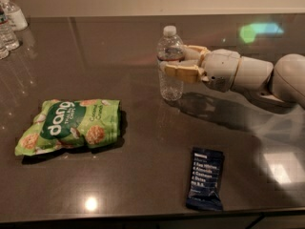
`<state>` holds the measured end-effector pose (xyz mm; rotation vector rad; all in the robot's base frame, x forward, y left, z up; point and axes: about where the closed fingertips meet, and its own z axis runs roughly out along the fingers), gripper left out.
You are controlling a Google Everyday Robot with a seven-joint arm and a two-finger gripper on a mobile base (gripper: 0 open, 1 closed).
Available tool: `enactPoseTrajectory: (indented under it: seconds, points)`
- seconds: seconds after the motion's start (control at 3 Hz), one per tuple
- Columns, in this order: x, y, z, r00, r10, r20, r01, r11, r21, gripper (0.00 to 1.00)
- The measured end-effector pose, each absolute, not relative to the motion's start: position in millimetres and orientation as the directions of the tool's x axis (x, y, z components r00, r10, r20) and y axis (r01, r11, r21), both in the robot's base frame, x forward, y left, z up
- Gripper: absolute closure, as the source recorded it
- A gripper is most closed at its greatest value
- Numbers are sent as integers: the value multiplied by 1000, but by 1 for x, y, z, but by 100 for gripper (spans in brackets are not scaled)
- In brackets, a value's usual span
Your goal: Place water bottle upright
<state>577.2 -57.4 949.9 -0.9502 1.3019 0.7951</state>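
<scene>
water bottle (170,84) upright on table (143,175) | hand (172,59) clasps its middle | green snack bag (69,125), dark bar (206,178) nearby

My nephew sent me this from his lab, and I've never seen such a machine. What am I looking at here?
The pale jointed thing coming in from the right is a robot arm. At its tip is a two-finger gripper, its hand, closed around a small clear water bottle that stands upright on the dark table. There is just one camera, looking down across the table; where it is mounted does not show. Also on the table are a green snack bag, a dark blue bar wrapper and a few clear bottles at the far left edge.
</scene>
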Motion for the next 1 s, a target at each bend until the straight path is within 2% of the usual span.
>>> enactPoseTrajectory:
  seconds: [0.33,1.0]
  points:
    - [578,-58,945,124,-33,-992,-898,422,-127,82]
    - [579,-62,937,122,-20,-992,-892,436,-119,36]
